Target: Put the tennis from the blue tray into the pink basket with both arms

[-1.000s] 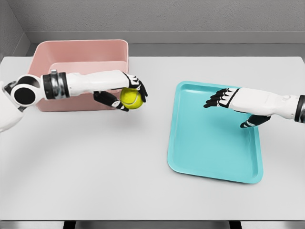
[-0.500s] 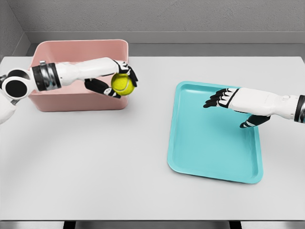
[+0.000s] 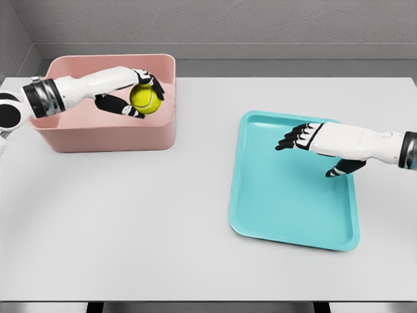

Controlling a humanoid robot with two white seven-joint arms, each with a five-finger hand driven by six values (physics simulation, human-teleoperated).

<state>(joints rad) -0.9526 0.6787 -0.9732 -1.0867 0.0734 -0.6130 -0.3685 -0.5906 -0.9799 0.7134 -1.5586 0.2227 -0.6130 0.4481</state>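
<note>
Holding tennis ball [image 3: 144, 98] over pink basket [image 3: 104, 135], blue tray [image 3: 287, 208] well apart

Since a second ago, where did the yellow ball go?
The left robot hand carried the tennis ball up and to the left, from in front of the pink basket to over its inside, gripping it the whole way. The right robot hand stayed open over the blue tray, drifting only slightly.

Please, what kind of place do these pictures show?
Probably a simulated tabletop test scene, not a real room: a plain white table before bare grey walls, holding only a pink basket, a blue tray, and a tennis ball in the left hand.
</note>
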